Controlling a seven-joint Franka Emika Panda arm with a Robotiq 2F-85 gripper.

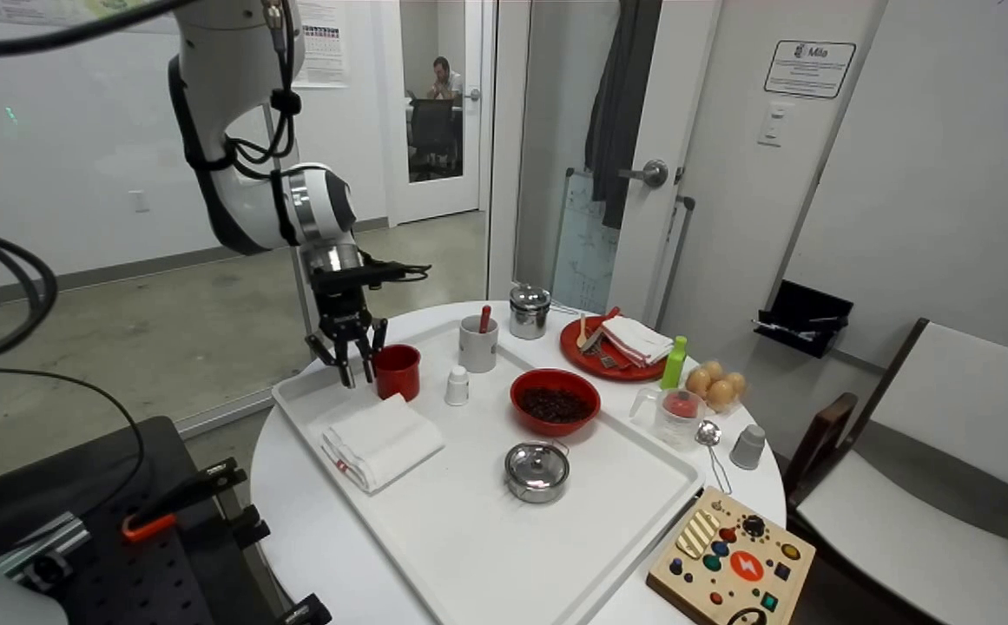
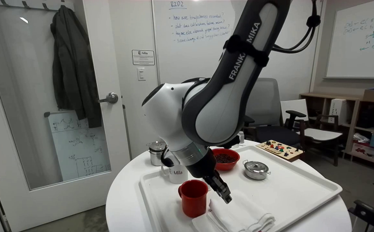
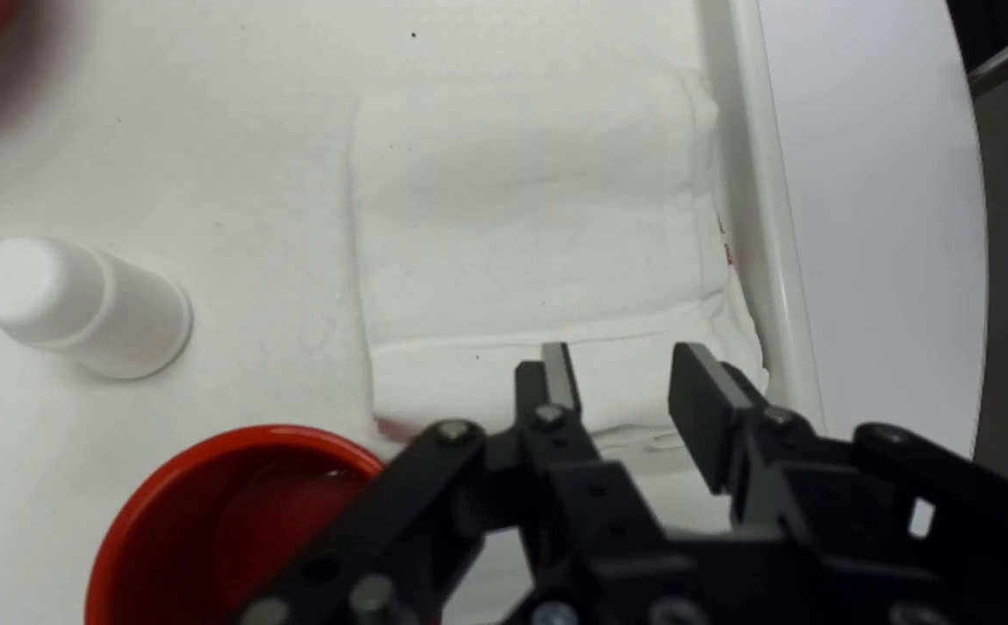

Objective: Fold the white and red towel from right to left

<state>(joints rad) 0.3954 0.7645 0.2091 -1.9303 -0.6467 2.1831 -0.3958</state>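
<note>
In an exterior view the folded white cloth towel (image 1: 385, 440), red-marked at one edge, lies toward ten o'clock on the white rectangular tray (image 1: 486, 564); the black tool (image 3: 625, 373) hangs near, fingers apart; beyond the round white worktop (image 1: 295, 512) stands a white glass-paned door (image 1: 668, 121) toward one o'clock.

In an exterior view, a greyish floor (image 1: 165, 338) lies left of the desk (image 1: 312, 521), a white-seated chair (image 1: 938, 538) right. In an exterior view, a dark jacket (image 2: 71, 71) hangs left, a whiteboard (image 2: 187, 61) bears handwriting at the far side, and shelves (image 2: 331, 96) stand far right.
</note>
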